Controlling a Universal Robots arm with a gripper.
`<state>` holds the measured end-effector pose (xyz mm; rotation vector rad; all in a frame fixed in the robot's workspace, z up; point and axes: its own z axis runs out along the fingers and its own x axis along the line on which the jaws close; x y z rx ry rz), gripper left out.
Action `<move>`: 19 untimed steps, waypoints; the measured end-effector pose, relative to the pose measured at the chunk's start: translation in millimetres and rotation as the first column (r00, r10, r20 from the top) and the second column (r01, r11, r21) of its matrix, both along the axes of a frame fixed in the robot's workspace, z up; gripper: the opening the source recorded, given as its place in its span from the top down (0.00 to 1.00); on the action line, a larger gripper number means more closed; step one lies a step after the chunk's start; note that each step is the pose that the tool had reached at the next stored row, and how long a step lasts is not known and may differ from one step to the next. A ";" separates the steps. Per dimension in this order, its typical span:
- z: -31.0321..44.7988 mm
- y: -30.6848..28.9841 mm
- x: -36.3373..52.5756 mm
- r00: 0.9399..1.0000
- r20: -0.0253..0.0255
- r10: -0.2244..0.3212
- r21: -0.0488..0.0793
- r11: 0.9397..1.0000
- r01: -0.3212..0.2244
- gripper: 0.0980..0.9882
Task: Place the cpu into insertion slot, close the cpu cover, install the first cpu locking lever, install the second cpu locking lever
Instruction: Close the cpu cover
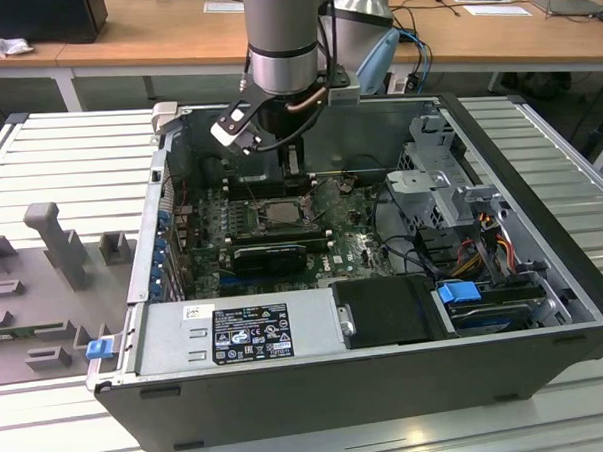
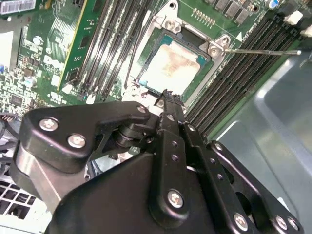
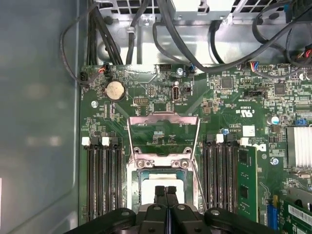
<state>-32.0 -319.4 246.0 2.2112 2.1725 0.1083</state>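
Your black gripper (image 3: 165, 191), fingers together and empty, hovers over the pale square cpu (image 2: 171, 66); the silver-grey metal cpu cover (image 3: 163, 156) stands open.

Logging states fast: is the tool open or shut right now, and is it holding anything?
The tool: closed, fingertips together, nothing seen between them, poised over the cpu.

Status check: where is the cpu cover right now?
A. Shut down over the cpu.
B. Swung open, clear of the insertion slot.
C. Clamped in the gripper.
B: in the first wrist view the cpu cover lies swung back off the insertion slot, green board showing through its window, and the cpu sits uncovered in the slot.
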 end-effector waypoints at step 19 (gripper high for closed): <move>13.1 -0.1 40.7 1.000 -0.002 0.000 0.000 1.000 0.000 0.99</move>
